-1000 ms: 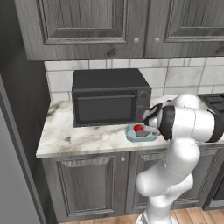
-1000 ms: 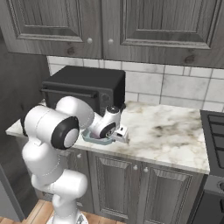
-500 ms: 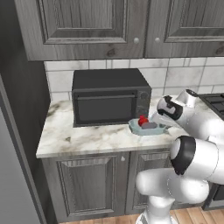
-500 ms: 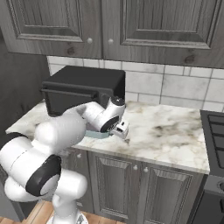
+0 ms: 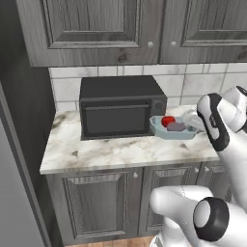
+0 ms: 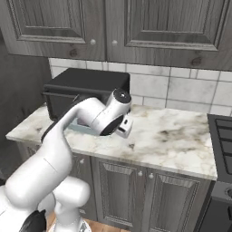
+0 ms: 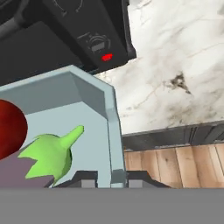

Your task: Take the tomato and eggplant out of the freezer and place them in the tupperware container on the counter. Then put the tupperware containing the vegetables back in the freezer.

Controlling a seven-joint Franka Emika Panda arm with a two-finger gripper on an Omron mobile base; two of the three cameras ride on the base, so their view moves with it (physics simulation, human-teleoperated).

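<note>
The pale blue tupperware container [image 5: 174,132] hangs just above the white marbled counter [image 5: 111,152], beside the microwave's right front corner. The red tomato [image 5: 168,121] and the purple-grey eggplant [image 5: 177,127] lie inside it. My gripper [image 5: 194,124] grips its right rim. In the hand view the gripper [image 7: 111,180] is shut on the container's rim [image 7: 112,131], with the tomato [image 7: 9,127] and the eggplant's green stem [image 7: 51,153] to the left. In the right base view my hand hides most of the container [image 6: 83,129].
A black microwave [image 5: 120,112] stands against the tiled wall behind the container. A tall grey unit [image 5: 10,193] fills the left edge. A dark stove [image 6: 223,136] sits to the right. Open counter [image 6: 172,136] lies between. Upper cabinets [image 5: 144,29] hang overhead.
The arm has swung, raising the container with both vegetables off the counter and carrying it up and to the right, closer to the microwave's corner. The grip stays shut.
</note>
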